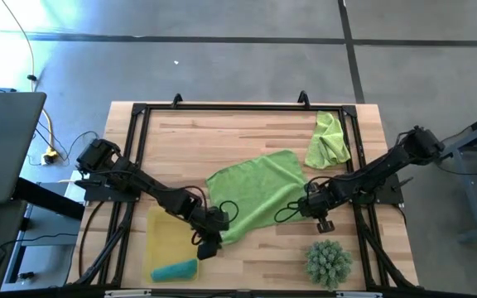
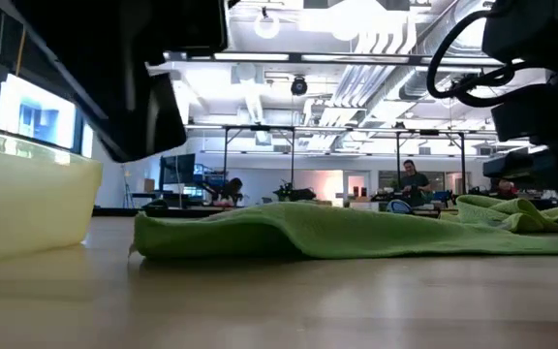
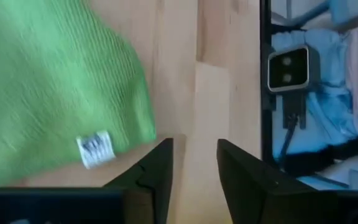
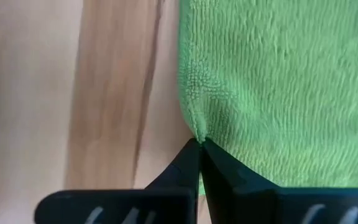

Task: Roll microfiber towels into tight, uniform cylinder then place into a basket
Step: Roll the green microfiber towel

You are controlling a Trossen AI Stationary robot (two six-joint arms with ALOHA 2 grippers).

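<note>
A large lime green towel [image 1: 255, 194] lies spread on the wooden table's middle; it also shows in the low view [image 2: 337, 231]. A second green towel [image 1: 328, 141] lies crumpled at the far right. A teal towel [image 1: 175, 270] lies rolled in the yellow basket [image 1: 157, 232] at the near left. My left gripper [image 3: 194, 165] is open, low over bare wood beside the large towel's near-left corner, which bears a white label [image 3: 95, 149]. In the high view it is at the towel's near-left corner [image 1: 208, 247]. My right gripper [image 1: 311, 205] is shut on the large towel's right edge. My right gripper pinches the large towel's right edge [image 4: 196, 134] between its two fingertips, coming from above and from the table's right. The cloth puckers a little at the pinch. The rest of the towel lies flat on the table; one layer or several, I cannot tell.
A spiky green ball plant [image 1: 330, 261] stands at the near right, close to my right gripper. A black metal frame [image 1: 247, 106] runs around the table's edges. A laptop [image 1: 7, 145] sits off the table's left. Bare wood lies between the towel and the near edge.
</note>
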